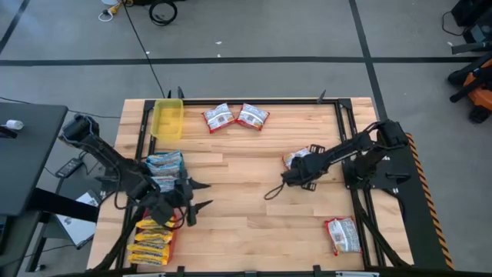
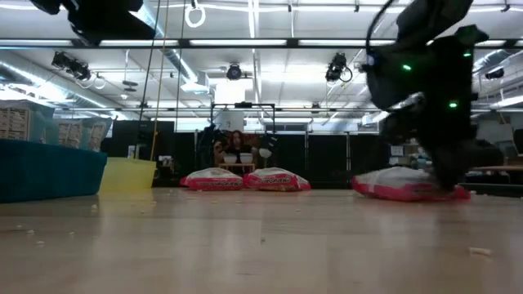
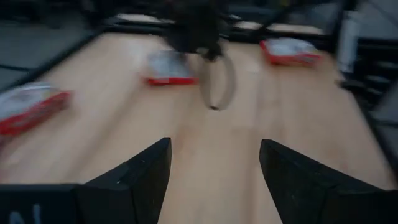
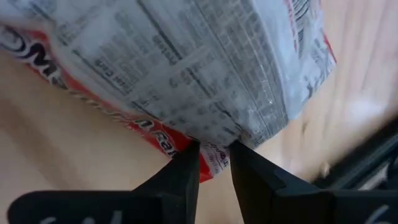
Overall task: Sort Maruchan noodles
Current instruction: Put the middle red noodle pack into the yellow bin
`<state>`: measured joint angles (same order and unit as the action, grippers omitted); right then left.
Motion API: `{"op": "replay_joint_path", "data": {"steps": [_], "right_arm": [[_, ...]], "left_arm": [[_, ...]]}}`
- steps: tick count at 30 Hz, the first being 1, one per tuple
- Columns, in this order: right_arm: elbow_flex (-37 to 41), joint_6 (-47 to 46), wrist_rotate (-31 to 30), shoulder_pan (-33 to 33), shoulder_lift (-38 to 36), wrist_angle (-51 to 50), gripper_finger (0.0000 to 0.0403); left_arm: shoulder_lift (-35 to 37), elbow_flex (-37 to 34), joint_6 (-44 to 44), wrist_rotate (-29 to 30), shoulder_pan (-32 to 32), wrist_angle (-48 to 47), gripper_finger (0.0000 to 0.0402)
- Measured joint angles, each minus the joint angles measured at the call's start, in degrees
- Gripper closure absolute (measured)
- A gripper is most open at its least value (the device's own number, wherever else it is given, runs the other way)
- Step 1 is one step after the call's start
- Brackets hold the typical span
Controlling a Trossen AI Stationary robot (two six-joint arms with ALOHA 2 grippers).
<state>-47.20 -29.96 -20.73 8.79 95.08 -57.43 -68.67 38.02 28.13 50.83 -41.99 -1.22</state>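
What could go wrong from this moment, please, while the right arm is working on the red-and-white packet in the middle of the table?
1. The right tool pinches only the edge of the red-and-white packet, so the packet may slip out or swing when lifted.
2. The left tool is open and points across the table toward the right arm; the two arms might meet if both move inward.
3. The blue-white packets are piled at the table's left edge, so the left arm may knock them.

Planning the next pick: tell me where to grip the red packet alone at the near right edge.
The lone packet lies flat, so come from above and pinch a crimped short end, where the plastic is thin. The right pincer is busy at another packet.
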Motion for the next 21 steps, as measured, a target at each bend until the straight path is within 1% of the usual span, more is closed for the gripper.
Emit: {"op": "replay_joint_path", "data": {"steps": [3,4,7,9,11,14,16,18,21], "right_arm": [[-1.61,3.20,3.29,-1.19,0.30,12.58,0.0309],[-2.35,4.61,4.00,-0.92,0.21,15.44,0.0309],[-5.13,8.41,6.10,0.26,0.16,22.57,0.0310],[-7.08,9.41,6.25,1.35,0.15,24.82,0.0310],[-8.92,9.04,5.94,2.65,0.16,24.20,0.0310],[-11.60,6.99,5.75,5.61,0.14,21.41,0.0310],[-13.29,5.56,4.62,8.32,-0.10,19.40,0.0310],[-14.96,3.81,1.99,11.58,-0.55,16.99,0.0310],[-17.47,0.53,-4.01,16.99,-2.26,12.91,0.0310]], "left_arm": [[-1.92,0.02,-6.49,-9.20,2.83,7.19,0.0155],[-3.05,0.00,-9.14,-11.06,3.69,10.40,0.0155],[-7.76,0.07,-15.44,-13.66,6.29,20.70,0.0154],[-11.84,0.07,-17.15,-14.74,8.27,24.49,0.0154],[-15.52,0.49,-17.08,-14.73,10.33,24.88,0.0154],[-21.12,3.09,-16.79,-14.71,13.37,24.83,0.0154],[-25.00,6.21,-17.70,-14.81,15.15,24.20,0.0154],[-28.31,9.75,-20.48,-14.65,16.50,22.46,0.0154],[-33.76,15.55,-25.53,-14.19,17.73,19.48,0.0154]]}}
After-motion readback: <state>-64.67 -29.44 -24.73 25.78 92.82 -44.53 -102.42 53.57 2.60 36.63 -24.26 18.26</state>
